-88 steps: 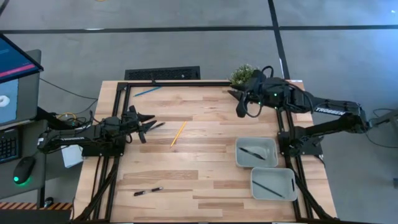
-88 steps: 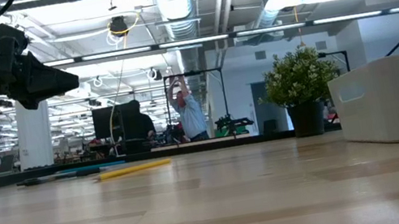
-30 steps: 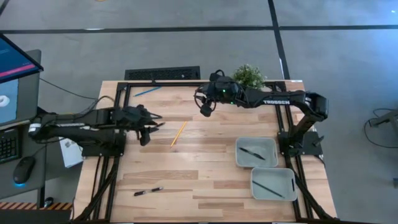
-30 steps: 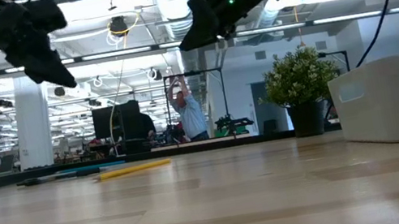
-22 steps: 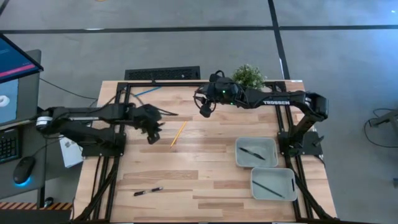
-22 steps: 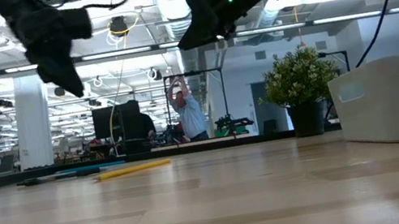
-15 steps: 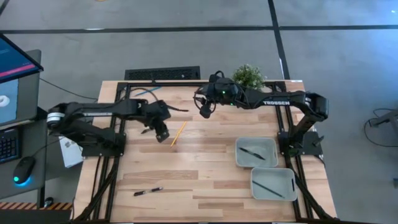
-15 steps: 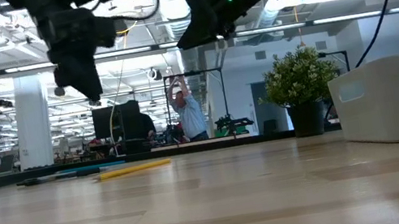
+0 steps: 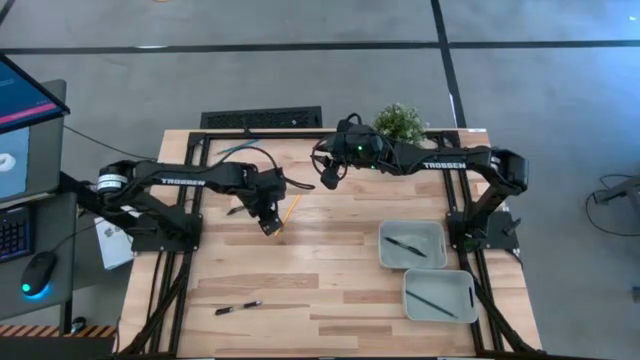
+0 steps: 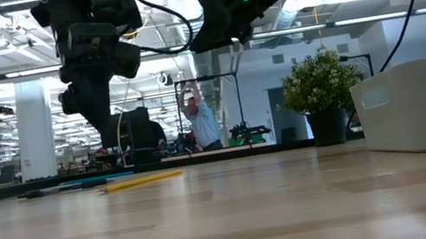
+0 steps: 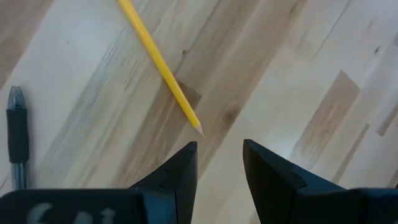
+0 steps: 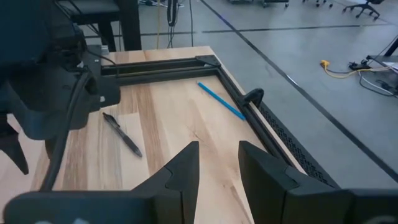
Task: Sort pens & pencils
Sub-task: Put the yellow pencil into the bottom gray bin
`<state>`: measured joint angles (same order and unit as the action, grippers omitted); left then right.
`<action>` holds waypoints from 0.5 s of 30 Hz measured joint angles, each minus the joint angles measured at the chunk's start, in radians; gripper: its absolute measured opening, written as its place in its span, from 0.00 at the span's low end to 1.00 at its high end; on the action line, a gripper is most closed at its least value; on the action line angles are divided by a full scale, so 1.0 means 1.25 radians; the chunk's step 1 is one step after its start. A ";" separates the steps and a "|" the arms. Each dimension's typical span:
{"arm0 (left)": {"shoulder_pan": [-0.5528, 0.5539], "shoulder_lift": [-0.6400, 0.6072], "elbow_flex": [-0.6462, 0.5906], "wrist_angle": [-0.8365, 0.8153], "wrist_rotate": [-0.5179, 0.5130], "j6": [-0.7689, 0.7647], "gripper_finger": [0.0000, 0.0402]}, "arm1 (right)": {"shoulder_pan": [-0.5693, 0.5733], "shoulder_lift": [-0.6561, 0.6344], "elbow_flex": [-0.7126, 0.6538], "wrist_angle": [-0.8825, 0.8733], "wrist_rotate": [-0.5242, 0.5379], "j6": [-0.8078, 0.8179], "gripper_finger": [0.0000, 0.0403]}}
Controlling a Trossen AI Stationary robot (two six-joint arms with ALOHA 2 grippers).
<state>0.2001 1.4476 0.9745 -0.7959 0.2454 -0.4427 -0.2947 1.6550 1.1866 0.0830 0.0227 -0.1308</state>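
The yellow pencil (image 9: 290, 210) lies flat on the wood near the table's middle; in the left wrist view the yellow pencil (image 11: 160, 67) points its sharpened tip toward my fingers. My left gripper (image 9: 269, 225) hangs open above that tip, fingers pointing down, touching nothing. The blue pencil (image 9: 237, 147) lies by the far-left frame rail, also in the right wrist view (image 12: 221, 99). One black pen (image 9: 237, 209) lies beside my left arm, another (image 9: 238, 307) near the near edge. My right gripper (image 9: 325, 179) waits open, raised over the far middle.
Two grey bins on the right side, the farther bin (image 9: 434, 230) and the nearer bin (image 9: 466, 282), hold a black pen and a thin dark pencil respectively. A potted plant (image 9: 398, 121) stands at the far edge. A black frame rail (image 9: 260, 134) runs along the far side. A person stands in the room behind.
My left gripper has swung from the table's left side toward the right and come down over the yellow pencil's near tip, tipping to point down. The right arm has moved in over the far middle and come lower. No pen or pencil has moved.
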 joint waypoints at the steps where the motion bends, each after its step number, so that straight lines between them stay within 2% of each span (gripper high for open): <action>1: 0.001 0.002 0.000 0.002 -0.008 -0.003 0.30 | 0.000 0.000 0.000 0.000 0.000 0.000 0.33; 10: 0.001 0.004 0.000 0.007 -0.107 -0.098 0.30 | 0.000 0.000 0.000 -0.001 0.000 -0.028 0.33; 15: 0.001 0.004 0.000 0.011 -0.110 -0.213 0.30 | -0.002 0.000 -0.001 -0.026 0.000 -0.028 0.33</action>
<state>0.2012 1.4532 0.9745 -0.7823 0.1073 -0.7091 -0.2966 1.6550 1.1858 0.0506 0.0227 -0.1654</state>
